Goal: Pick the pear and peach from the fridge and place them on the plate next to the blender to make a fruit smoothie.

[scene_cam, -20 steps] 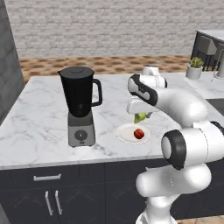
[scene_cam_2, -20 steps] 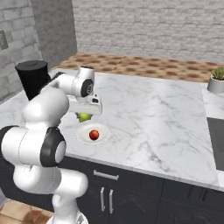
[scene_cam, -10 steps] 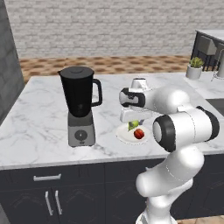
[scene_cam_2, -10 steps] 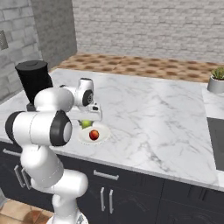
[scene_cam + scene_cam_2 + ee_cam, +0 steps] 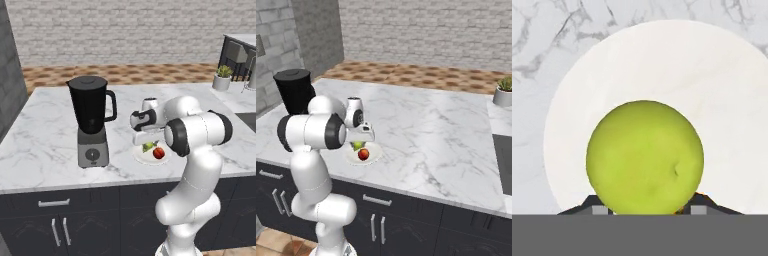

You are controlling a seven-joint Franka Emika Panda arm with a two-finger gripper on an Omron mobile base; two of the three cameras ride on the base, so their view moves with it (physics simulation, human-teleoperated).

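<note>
Marble counter runs under everything you need, with the blender (image 5: 91,120) standing on it as your landmark. Just beside the blender, on its handle side, sits the plate (image 5: 141,155), close enough that fruit set there is ready for the jar. On the plate's far side from the blender lies the peach (image 5: 159,153), already delivered.

Your gripper (image 5: 146,142) hangs directly over the plate with its fingers closed narrow on the pear (image 5: 645,157). In the hand view the pear's rounded bottom faces the camera, so it is carried top-down between the fingers and centred over bare plate, clear of the peach. That placing looks deliberate: letting go here should drop it beside the peach, not on top.

From the base views the pear (image 5: 358,145) seems to be just above the plate or barely touching it; you cannot tell which at this size. You are at the last step, I judge: lower until it rests, then spread the fingers slowly, since an upside-down pear may roll toward the rim.
</note>
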